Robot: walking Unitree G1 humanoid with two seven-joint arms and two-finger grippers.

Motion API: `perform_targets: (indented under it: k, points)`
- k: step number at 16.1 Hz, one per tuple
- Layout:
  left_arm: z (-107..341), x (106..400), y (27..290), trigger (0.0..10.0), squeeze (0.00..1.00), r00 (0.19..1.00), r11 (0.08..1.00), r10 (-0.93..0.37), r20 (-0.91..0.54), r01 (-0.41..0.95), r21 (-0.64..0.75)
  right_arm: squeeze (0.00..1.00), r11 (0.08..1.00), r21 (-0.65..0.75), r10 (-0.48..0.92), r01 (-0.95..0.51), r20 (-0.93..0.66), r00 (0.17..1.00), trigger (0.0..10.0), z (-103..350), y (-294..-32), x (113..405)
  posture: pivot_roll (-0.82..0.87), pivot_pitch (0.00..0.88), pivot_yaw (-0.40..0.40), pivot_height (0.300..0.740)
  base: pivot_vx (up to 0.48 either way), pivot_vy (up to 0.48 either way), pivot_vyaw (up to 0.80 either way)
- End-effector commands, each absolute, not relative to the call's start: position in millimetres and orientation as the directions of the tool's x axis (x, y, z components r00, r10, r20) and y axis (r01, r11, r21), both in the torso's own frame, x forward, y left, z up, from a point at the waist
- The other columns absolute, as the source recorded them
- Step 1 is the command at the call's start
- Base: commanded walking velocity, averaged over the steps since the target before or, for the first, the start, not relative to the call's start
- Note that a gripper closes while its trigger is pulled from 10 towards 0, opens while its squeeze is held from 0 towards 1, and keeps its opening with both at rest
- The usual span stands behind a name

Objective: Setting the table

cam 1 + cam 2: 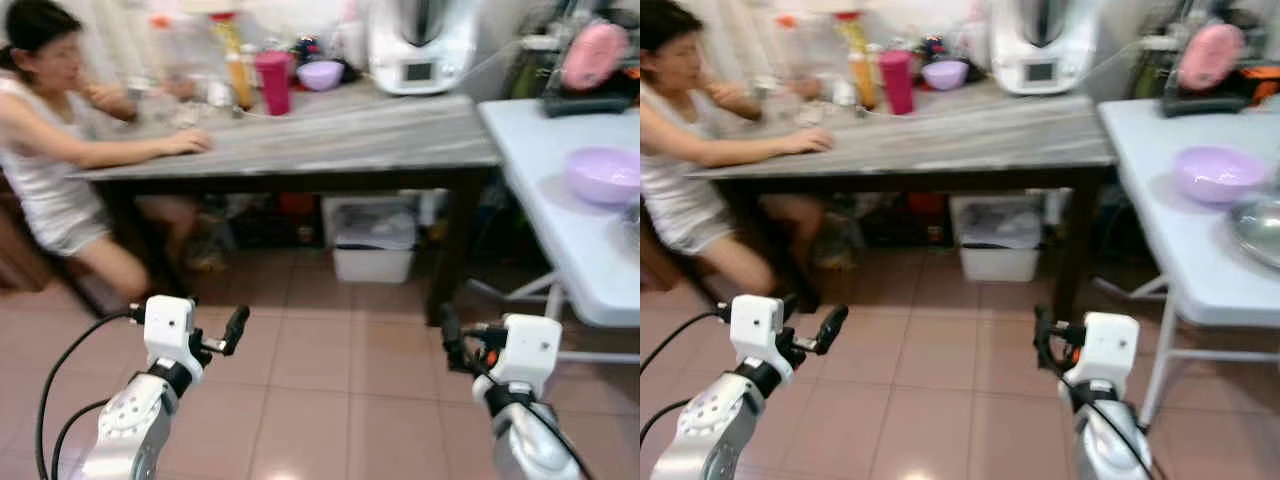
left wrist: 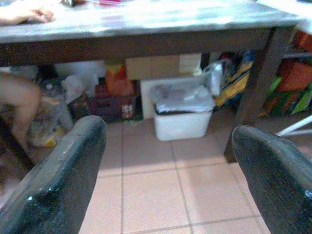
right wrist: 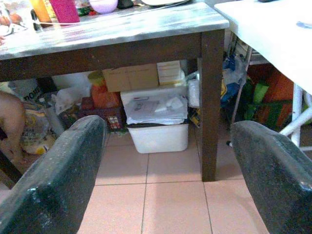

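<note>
Open tiled floor lies ahead, up to the dark wooden table. Under it, a white bin, boxes and bags block the way through. A seated person takes the table's left side. On the right, the white folding table and its legs narrow the passage.

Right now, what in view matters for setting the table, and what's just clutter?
Job: purple bowl and metal dish on the white table; wooden table; both end effectors, open, empty.
Clutter: white bin, boxes, kitchen machine, pink cup.
</note>
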State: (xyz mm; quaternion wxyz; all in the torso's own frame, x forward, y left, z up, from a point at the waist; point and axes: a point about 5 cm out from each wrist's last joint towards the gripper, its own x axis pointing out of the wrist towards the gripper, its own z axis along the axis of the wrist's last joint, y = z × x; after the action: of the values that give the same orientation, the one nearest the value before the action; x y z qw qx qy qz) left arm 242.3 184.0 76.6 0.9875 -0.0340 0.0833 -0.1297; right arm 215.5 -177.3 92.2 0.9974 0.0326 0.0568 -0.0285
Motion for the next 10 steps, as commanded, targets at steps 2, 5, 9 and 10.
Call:
perform_targets:
  k: [2,5,9,10]
  points:
    - [79.2,243.0,186.4,10.0,0.00,0.955,0.966,-0.253,-0.155,0.242,-0.089,0.00,0.997,0.057,-0.041,0.047,-0.099,0.994,10.0,97.1,-175.9,218.4,-0.22,0.000,0.107,0.740,0.000,-0.300,-0.22]
    - [80.3,243.2,185.8,10.0,0.00,0.956,0.967,-0.251,-0.151,0.240,-0.088,0.00,0.998,0.058,-0.030,0.035,-0.098,0.995,10.0,97.4,-174.2,218.7,-0.22,0.000,0.106,0.740,0.000,-0.296,0.00]
    - [83.1,244.4,184.0,10.0,0.00,0.956,0.966,-0.254,-0.144,0.243,-0.090,0.00,0.998,0.058,-0.026,0.031,-0.089,0.996,10.0,99.6,-173.6,221.1,-0.22,0.000,0.108,0.740,0.000,-0.298,0.00]
    - [83.4,244.6,184.0,10.0,0.00,0.957,0.966,-0.254,-0.144,0.243,-0.091,0.00,0.998,0.057,-0.026,0.031,-0.089,0.996,10.0,99.7,-173.5,221.2,-0.22,0.000,0.110,0.740,0.000,-0.296,0.00]
